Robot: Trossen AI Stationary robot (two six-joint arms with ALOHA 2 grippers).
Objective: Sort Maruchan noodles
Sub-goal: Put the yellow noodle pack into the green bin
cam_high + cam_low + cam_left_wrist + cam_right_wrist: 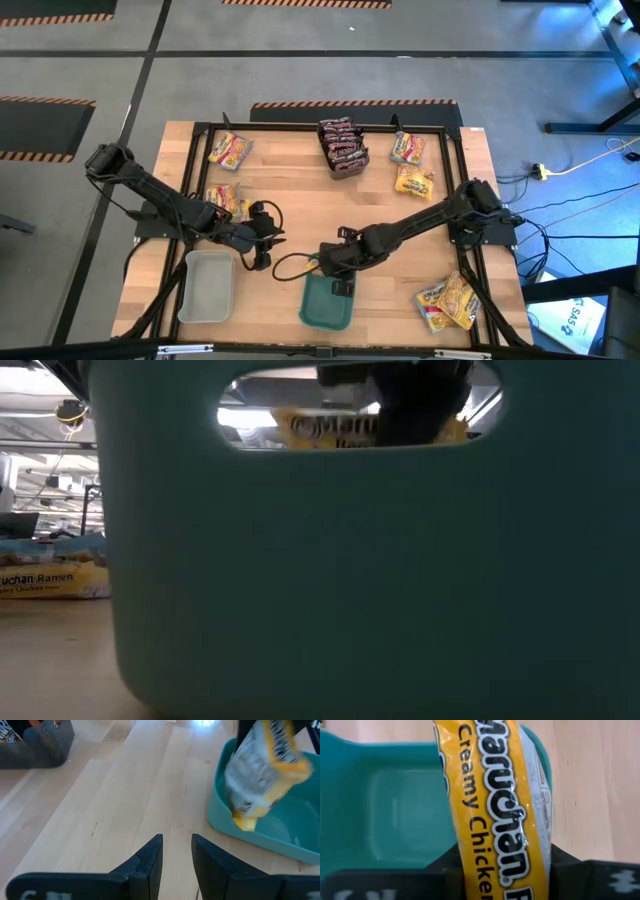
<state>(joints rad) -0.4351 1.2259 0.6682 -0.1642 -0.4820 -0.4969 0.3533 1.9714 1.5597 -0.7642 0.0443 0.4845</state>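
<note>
My right gripper (pixel 337 270) is shut on a yellow Maruchan noodles packet (pixel 260 770) and holds it over the teal tray (pixel 327 308) near the table's front edge. Through the tray's handle slot in the low view I see the packet (pixel 325 428). My left gripper (pixel 177 862) hovers over bare wood just left of the teal tray, its fingers a little apart with nothing between them. Other yellow packets lie flat on the table at the far left (pixel 230 150), mid left (pixel 225 198), far right (pixel 407 148) and near right (pixel 448 302). My right gripper pinches the yellow packet at its upper end (pixel 495 870) between its two fingers (pixel 445 867), which come steeply from above. The packet hangs below the fingers, tilted, its lower corner (pixel 245 822) at the teal tray's rim. Whether that corner touches the tray, I cannot tell.
A pale grey tray (pixel 208 285) stands at the near left. A dark tray holding dark maroon packets (pixel 342 145) stands at the far middle. A black frame (pixel 300 127) runs round the tabletop. Bare wood lies between the arms and the far packets.
</note>
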